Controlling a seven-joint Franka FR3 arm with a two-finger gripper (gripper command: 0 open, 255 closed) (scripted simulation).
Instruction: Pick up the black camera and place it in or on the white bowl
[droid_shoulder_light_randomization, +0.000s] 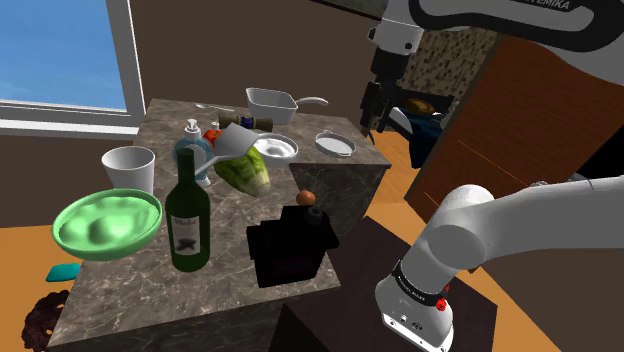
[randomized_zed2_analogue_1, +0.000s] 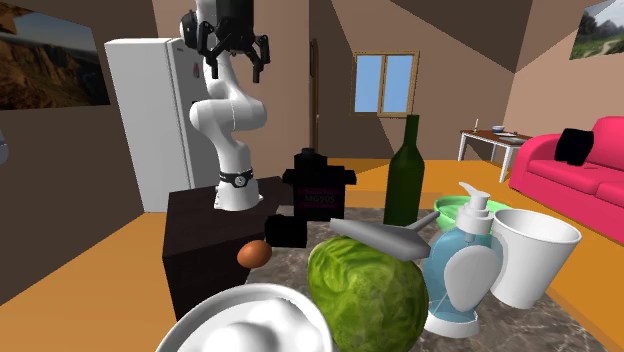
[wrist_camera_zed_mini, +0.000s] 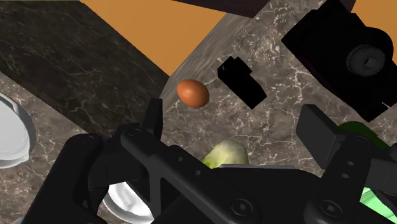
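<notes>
Shoulder view, claw: the gripper (droid_shoulder_light_randomization: 376, 112) hangs high over the counter's (droid_shoulder_light_randomization: 140, 285) far corner, above a shallow white dish (droid_shoulder_light_randomization: 335, 144).
Shoulder view, camera: the black camera (droid_shoulder_light_randomization: 290, 245) sits at the counter's edge nearest the stand, close to the egg (droid_shoulder_light_randomization: 306, 198) and to the right of the wine bottle (droid_shoulder_light_randomization: 188, 215).
Shoulder view, target: the white bowl (droid_shoulder_light_randomization: 274, 148) stands just beside the cabbage (droid_shoulder_light_randomization: 240, 170), well apart from the camera.
Second exterior view, claw: the fingers are spread wide with nothing between them, well above the counter.
Second exterior view, camera: it is the small black piece beside the egg. A larger black thing with a knob on top stands behind it; I cannot tell what that thing is.
Wrist view, claw: both fingers stand apart and empty. The bowl and cabbage lie near the hand.
Wrist view, camera: it is the small black piece just right of the egg; the larger black thing shows a round ribbed part.
Step in hand: this looks like the approach, with the grasp not yet begun.
Doing it well: cross at height above the egg and the bottle. Centre the spread jaws over the camera's body and turn them across its narrower side. Come straight down, because a sideways nudge could push the camera off the edge.
</notes>
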